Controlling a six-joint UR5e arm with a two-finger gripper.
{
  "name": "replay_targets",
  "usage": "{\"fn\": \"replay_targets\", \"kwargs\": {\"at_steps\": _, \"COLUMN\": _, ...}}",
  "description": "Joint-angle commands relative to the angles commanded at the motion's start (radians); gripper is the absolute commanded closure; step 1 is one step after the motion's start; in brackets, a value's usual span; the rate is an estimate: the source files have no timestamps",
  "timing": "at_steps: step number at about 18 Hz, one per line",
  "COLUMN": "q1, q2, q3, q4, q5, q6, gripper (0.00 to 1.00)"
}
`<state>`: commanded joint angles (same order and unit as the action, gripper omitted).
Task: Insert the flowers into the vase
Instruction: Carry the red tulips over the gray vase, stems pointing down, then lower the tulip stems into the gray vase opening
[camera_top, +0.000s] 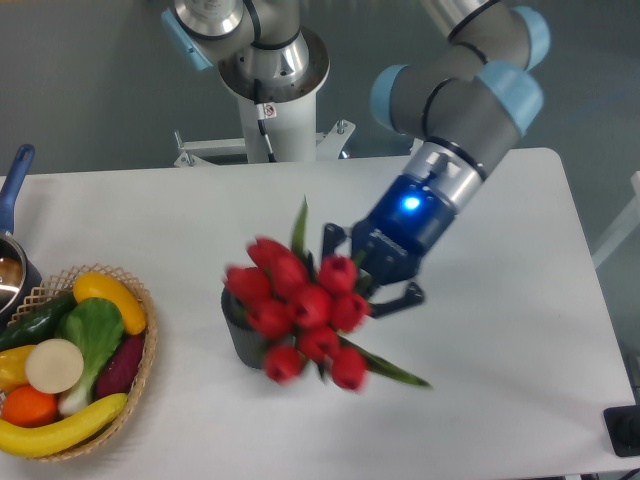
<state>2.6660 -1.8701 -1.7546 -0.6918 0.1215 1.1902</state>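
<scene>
gripper (372, 282) clamped on flowers (303, 308), bunch hanging over vase (243, 335), hiding most of it. stems not visible, can't tell if lined up with mouth. miss rim = vase tips, probably. basket (147, 345) well left, safe.

Red tulip flowers (300, 305) with green leaves, dark grey ribbed vase (240, 342), white table (500, 330), tan woven basket (140, 375), black hand (372, 272) with blue light
</scene>
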Motion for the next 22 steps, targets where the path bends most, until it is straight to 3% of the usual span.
{"fn": "replay_targets", "kwargs": {"at_steps": 8, "q1": 0.005, "q2": 0.101, "q3": -0.15, "q4": 0.0, "q5": -0.138, "q6": 0.054, "gripper": 0.79}}
{"fn": "replay_targets", "kwargs": {"at_steps": 11, "q1": 0.0, "q2": 0.103, "q3": -0.195, "q4": 0.0, "q5": -0.169, "q6": 0.107, "gripper": 0.79}}
{"fn": "replay_targets", "kwargs": {"at_steps": 22, "q1": 0.003, "q2": 0.089, "q3": -0.22, "q4": -0.005, "q5": -0.171, "q6": 0.111, "gripper": 0.79}}
